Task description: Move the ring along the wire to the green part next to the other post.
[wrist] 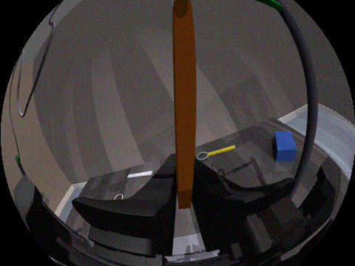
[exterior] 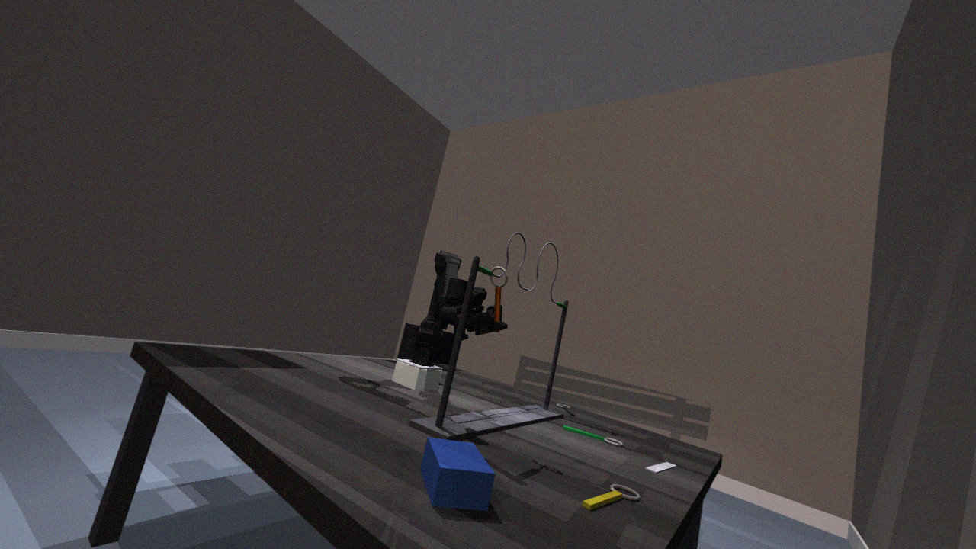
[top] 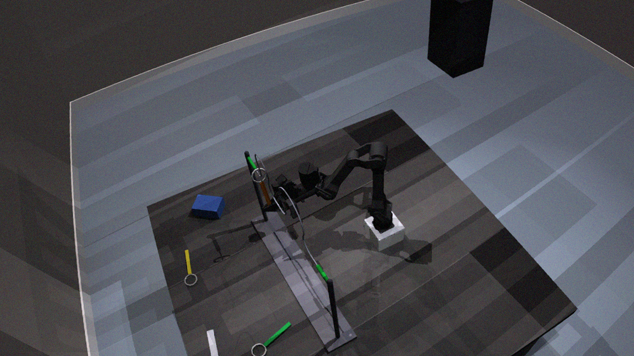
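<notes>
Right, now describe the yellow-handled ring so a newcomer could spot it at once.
Find the dark table and the blue block on it. In the top view, look just below that block for a small pale ring with a straight yellow handle, lying flat. The green-handled ring lies flat too; only this one's handle is yellow.

The block (top: 207, 206) (exterior: 457, 475) (wrist: 285, 146) lies beyond the wire stand (top: 294, 276) (exterior: 488, 419) from the arm (top: 381, 187) (exterior: 447, 300).

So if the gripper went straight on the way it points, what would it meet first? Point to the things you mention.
Past the handle (top: 265, 193) (exterior: 498, 303) (wrist: 184, 92), the way looks free for the gripper (top: 271, 209) (exterior: 499, 326) (wrist: 180, 158); the near post (top: 254, 184) (exterior: 458, 341) (wrist: 311, 92) seems just beside, depth unclear.
</notes>
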You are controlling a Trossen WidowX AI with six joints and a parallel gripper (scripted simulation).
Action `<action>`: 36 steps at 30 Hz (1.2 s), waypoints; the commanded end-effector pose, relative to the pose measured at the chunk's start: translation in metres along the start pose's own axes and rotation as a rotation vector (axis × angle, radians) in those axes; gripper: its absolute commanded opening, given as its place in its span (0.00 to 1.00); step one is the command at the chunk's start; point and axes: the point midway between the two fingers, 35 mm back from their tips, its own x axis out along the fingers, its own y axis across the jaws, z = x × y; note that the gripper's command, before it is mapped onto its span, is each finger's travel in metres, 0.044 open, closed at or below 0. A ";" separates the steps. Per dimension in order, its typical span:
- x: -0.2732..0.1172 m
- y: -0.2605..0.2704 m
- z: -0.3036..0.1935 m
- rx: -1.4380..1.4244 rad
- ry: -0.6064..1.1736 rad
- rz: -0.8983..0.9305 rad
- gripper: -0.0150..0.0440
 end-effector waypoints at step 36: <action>-0.044 0.088 0.036 0.566 0.345 0.093 0.00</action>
